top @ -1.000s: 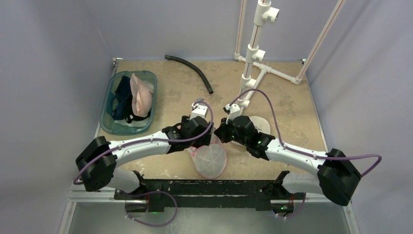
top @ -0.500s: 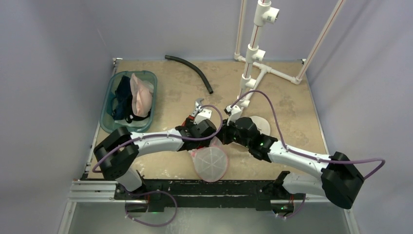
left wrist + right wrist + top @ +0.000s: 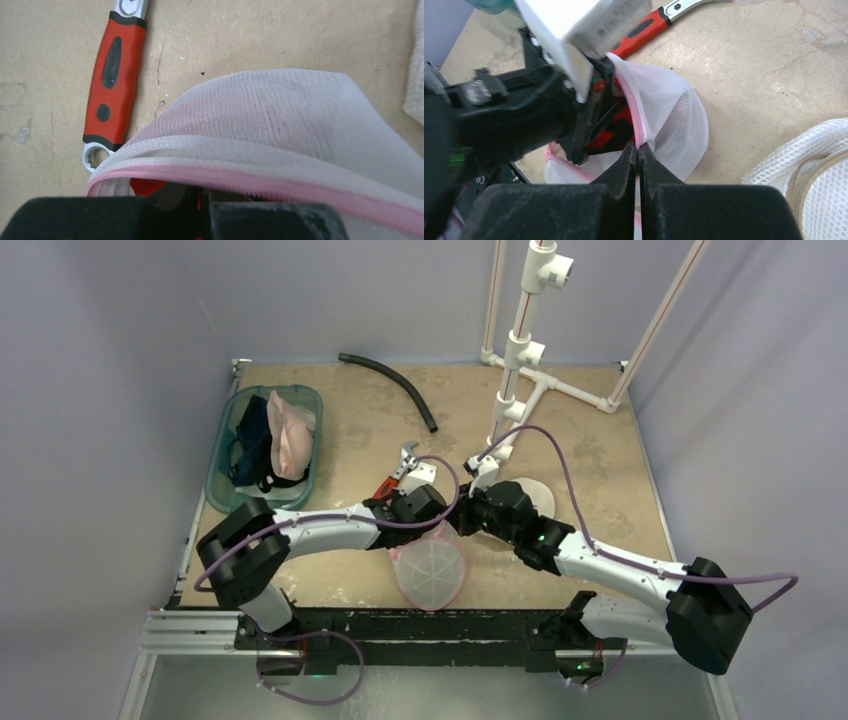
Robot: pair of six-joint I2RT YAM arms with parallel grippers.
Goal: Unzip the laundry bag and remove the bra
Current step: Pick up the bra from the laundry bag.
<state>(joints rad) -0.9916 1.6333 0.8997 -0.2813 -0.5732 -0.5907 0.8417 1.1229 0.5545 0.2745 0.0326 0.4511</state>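
Bag sits near the centre of the table between both grippers, mesh tented up. Contents unreadable through the mesh; bra can't be made out. Right gripper: fingers clamped on the pink zip edge. Left gripper: fingers together at the same edge, but a pinch on the mesh isn't clear. Print on white box is blurred. Wrench just beside bag, white mesh piece on the right, clothes bin well apart on the left.

A wrench lies just beside the laundry bag, crowding its far side.
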